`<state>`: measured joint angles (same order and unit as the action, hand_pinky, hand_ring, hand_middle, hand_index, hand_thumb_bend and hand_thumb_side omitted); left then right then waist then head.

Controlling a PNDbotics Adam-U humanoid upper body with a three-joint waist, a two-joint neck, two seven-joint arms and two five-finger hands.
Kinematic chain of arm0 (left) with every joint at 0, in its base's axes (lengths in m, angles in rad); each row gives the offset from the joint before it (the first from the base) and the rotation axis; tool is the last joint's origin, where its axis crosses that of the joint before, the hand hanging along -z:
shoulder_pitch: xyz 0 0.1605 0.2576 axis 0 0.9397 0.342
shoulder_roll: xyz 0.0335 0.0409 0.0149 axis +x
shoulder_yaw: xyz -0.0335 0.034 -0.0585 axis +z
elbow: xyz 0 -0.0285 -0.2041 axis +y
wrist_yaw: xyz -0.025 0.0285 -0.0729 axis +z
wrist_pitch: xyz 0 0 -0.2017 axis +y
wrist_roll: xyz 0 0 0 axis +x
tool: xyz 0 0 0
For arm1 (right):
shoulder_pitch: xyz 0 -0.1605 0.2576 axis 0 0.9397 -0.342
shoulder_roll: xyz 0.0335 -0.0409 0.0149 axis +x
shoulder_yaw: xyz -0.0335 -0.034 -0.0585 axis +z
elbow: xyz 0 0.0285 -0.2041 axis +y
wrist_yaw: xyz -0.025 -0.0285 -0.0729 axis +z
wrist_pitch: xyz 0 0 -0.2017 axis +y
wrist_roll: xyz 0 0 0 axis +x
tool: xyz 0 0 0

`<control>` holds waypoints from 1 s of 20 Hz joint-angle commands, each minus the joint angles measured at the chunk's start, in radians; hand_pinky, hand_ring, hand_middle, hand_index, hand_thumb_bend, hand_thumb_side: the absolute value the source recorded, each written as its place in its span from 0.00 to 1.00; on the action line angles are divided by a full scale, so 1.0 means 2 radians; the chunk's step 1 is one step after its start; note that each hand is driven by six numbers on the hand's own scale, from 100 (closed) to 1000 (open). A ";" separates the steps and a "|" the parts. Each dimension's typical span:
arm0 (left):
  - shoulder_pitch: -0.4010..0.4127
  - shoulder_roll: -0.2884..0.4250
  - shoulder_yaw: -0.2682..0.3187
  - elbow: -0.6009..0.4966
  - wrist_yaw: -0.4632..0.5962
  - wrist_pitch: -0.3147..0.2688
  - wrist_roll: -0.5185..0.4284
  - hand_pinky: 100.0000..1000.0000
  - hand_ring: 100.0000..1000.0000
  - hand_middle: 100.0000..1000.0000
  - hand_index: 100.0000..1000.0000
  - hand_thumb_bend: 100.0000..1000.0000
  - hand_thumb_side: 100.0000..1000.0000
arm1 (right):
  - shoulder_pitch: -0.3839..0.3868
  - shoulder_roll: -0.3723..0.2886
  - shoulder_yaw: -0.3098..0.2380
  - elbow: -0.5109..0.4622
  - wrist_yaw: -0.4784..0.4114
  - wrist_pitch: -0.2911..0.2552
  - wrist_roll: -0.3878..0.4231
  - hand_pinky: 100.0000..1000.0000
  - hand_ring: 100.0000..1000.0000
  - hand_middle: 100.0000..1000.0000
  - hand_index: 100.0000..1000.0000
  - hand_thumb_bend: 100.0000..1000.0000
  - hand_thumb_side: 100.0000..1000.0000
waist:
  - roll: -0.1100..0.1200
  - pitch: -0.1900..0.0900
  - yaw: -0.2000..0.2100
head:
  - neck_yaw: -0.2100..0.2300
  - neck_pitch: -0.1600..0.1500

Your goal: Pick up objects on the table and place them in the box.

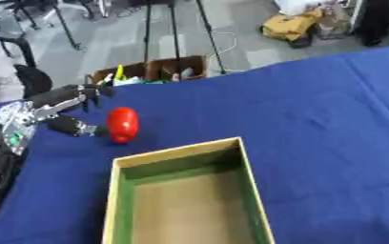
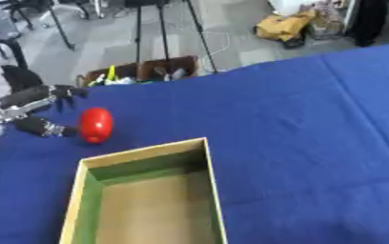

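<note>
Nearest the viewer, an open box with pale wooden rims, green inner walls and a bare brown floor stands on the blue cloth of the table; its near end runs out of the lower edge of both views. Wide stretches of bare cloth lie to the right of the box and beyond it, while a smaller stretch of cloth runs from its left wall out of the left edge of both views. Just beyond the far left corner of the box, and apart from it, a red oval object sits upright on the cloth. The left hand enters from the left edge; its fingers are spread and relaxed, grasping nothing, with the thumb tip just beside the red object's left side and the longer fingers reaching above and behind it. Whether the thumb touches the red surface cannot be told. The right hand shows in neither view. Past the far table edge lies a grey floor with a brown cardboard carton, black tripod legs and a yellow bundle.
</note>
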<state>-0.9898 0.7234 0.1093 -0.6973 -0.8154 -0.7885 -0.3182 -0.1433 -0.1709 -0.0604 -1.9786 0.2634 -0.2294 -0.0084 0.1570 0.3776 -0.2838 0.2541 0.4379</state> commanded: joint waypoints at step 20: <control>-0.015 0.043 0.014 0.001 0.007 0.009 -0.041 0.53 0.74 0.88 1.00 0.73 0.85 | -0.020 0.004 0.006 -0.011 0.021 -0.001 0.009 0.25 0.37 0.36 0.59 0.14 0.84 | 0.016 0.011 -0.024 | 0.024 -0.020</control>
<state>-1.0023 0.7576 0.1237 -0.6887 -0.7978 -0.7420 -0.3651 -0.1765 -0.1624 -0.0494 -1.9786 0.2936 -0.2282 0.0074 0.1964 0.4207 -0.3338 0.2969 0.4117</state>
